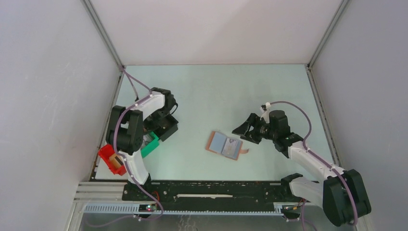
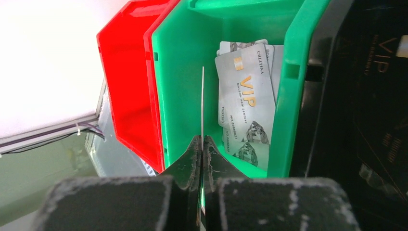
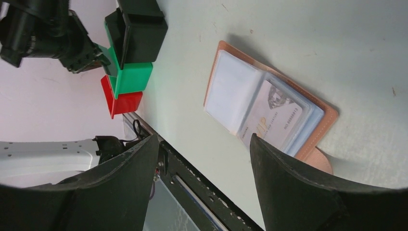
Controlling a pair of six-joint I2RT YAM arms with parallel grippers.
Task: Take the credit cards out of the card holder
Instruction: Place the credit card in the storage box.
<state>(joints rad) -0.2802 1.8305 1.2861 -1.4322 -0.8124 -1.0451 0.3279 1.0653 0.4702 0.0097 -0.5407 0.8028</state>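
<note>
Near the right end effector (image 1: 243,127) lies the card holder (image 1: 224,145).

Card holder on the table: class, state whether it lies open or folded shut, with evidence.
Open. The card holder lies spread flat, clear inner sleeves facing up, with a card visible inside one sleeve.

Edge-on card (image 2: 202,101), face unseen
</note>
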